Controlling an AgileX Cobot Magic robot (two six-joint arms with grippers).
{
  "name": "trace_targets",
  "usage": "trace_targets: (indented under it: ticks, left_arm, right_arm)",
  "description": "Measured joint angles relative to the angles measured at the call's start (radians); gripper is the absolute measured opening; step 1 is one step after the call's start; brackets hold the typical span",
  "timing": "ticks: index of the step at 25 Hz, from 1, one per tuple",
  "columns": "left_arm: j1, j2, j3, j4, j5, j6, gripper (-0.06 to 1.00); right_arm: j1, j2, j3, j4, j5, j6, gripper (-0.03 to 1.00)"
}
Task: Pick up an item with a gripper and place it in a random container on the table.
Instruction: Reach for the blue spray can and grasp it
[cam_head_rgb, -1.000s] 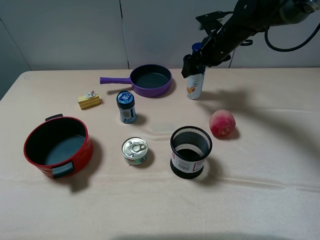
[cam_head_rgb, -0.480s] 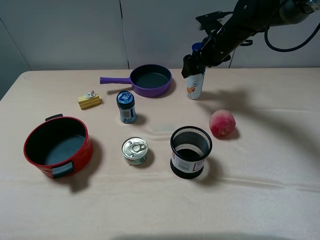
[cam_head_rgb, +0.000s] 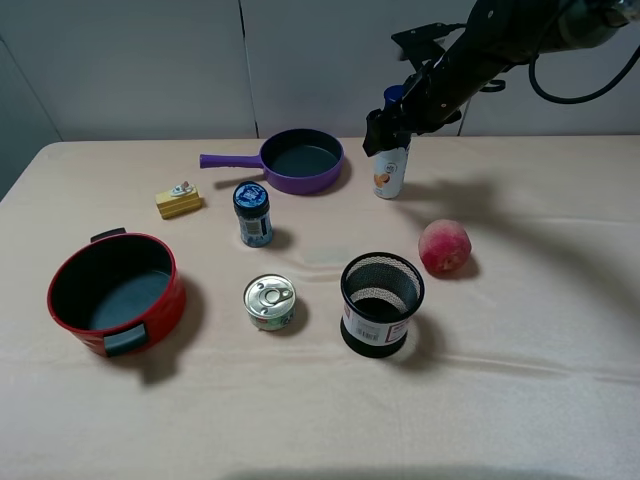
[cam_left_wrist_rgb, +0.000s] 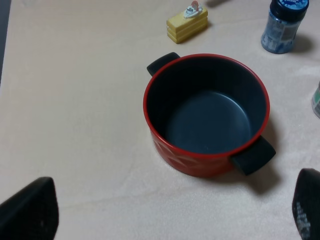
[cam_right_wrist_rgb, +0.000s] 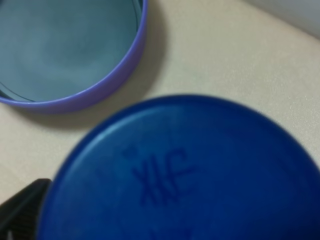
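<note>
- Where the black arm extends in from the far right of the high view, the right gripper (cam_head_rgb: 393, 125) is set around the upper part of the bottle (cam_head_rgb: 390, 172), just under its dark blue cap (cam_head_rgb: 394, 95).
- The bottle is seen upright, its base on the table (cam_head_rgb: 540, 400), at the far side and just beside the purple pan (cam_head_rgb: 305, 184).
- Whether the right jaws are pressed onto the bottle or merely placed around it cannot be told. In the right wrist view the cap is blurred and fills most of the frame, and only one black fingertip (cam_right_wrist_rgb: 17, 212) is shown beside it.
- The left gripper (cam_left_wrist_rgb: 167, 209) is spread wide with nothing held. It is hung above the table with the red pot (cam_left_wrist_rgb: 185, 160) just ahead of its fingertips (cam_left_wrist_rgb: 27, 210).
- The pot is placed at the near left of the table, well apart from the bottle. Its inside is dark grey and two black handles are noted.
- Between pot and bottle a yellow block (cam_head_rgb: 179, 200), a blue-lidded jar (cam_head_rgb: 253, 213) and a tin can (cam_head_rgb: 269, 301) are set out.
- A black mesh cup (cam_head_rgb: 381, 302) and a peach (cam_head_rgb: 445, 247) are seen nearer the bottle's side.
</note>
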Motion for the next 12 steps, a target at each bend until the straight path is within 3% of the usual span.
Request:
trace_targets:
  ticks: [9,12]
  left_arm:
    - [0.0,0.0,0.0,0.0,0.0,0.0,0.94]
    - [0.0,0.0,0.0,0.0,0.0,0.0,0.94]
  right_arm:
    - [0.0,0.0,-0.001,0.0,-0.006,0.0,0.37]
    - [0.0,0.0,-0.001,0.0,-0.007,0.0,0.35]
